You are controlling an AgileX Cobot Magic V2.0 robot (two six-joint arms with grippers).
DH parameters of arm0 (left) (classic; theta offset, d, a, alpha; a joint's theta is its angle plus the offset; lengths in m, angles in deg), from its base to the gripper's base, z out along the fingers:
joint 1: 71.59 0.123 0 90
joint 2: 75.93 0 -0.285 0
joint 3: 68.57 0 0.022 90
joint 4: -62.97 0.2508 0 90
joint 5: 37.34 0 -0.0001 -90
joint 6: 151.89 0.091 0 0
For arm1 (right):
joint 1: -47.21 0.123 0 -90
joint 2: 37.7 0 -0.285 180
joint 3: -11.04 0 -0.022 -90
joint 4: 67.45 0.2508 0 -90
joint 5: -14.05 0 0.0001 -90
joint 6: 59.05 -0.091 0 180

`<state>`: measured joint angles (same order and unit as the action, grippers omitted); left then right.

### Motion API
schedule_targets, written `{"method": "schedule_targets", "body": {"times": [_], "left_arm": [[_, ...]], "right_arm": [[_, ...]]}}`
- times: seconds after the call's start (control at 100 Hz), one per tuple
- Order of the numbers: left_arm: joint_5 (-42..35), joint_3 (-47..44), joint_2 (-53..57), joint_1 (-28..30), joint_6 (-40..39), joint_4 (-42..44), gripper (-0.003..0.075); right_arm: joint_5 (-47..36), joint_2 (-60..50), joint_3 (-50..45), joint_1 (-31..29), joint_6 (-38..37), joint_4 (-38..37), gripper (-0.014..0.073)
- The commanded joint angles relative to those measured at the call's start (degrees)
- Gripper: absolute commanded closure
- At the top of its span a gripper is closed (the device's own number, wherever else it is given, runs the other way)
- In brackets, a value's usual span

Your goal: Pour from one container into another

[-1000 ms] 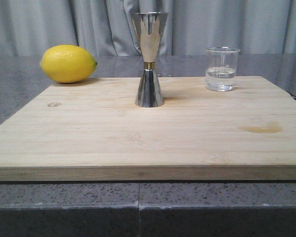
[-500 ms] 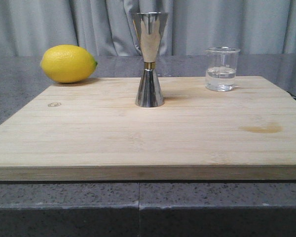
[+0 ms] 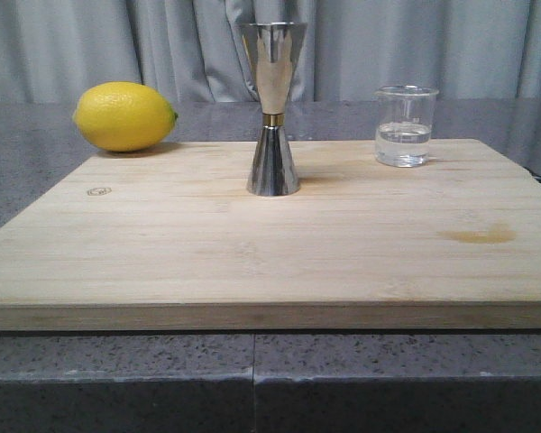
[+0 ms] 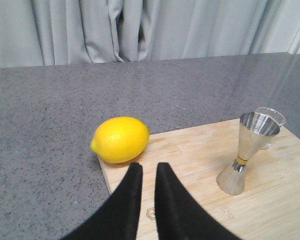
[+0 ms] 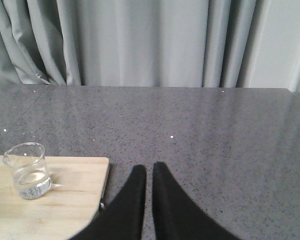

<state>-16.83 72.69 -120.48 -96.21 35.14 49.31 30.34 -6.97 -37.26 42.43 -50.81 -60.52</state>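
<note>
Standing upright near the middle of the board [image 3: 252, 253] in the front view is the jigger [image 3: 272, 108], its gold band at the narrow waist. The beaker [image 3: 405, 125] sits upright toward the board's far right corner, well apart from the jigger, with clear liquid filling its lower part. A lemon [image 3: 124, 116] lies on the grey tabletop [image 3: 36, 171] just off the board's far left corner. A brownish stain [image 3: 476, 235] marks the board on the right. Neither claw shows in this view.

From the left wrist, the left claw [image 4: 146, 172] has its two black fingers nearly together, a narrow gap between them, holding nothing. It is held high above the tabletop, well short of the lemon [image 4: 120, 139]. The jigger [image 4: 246, 152] stands further along the board, with the beaker's rim [image 4: 275, 114] showing behind it.

From the right wrist, the right claw [image 5: 146, 175] is likewise nearly closed and empty, over bare tabletop [image 5: 215, 140] just beyond the board's edge [image 5: 102, 185]. The beaker [image 5: 27, 171] stands near that corner, apart from the fingers. Grey curtains [image 5: 140, 40] hang behind.
</note>
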Motion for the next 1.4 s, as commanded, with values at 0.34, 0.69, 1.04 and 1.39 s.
{"method": "schedule_targets", "body": {"times": [0.34,0.69,1.04,1.39], "left_arm": [[-12.08,2.16,-2.12,-4.19,1.59,-1.01,0.0207],[-13.63,2.16,-11.9,-11.3,5.74,-1.01,0.0207],[-23.37,2.16,-21.08,-17.14,6.68,-0.9,0.0207],[-30.82,2.16,-26.54,-21.68,6.68,-0.59,0.0209]], "right_arm": [[-5.64,2.52,2.79,-0.41,0.01,2.55,0.0239],[0.05,10.83,7.94,1.62,0.01,4.46,0.0239],[1.26,19.44,8.08,7.7,0.12,4.46,0.0239],[-2.11,24.53,8.08,12.13,0.19,4.46,0.0239]]}}
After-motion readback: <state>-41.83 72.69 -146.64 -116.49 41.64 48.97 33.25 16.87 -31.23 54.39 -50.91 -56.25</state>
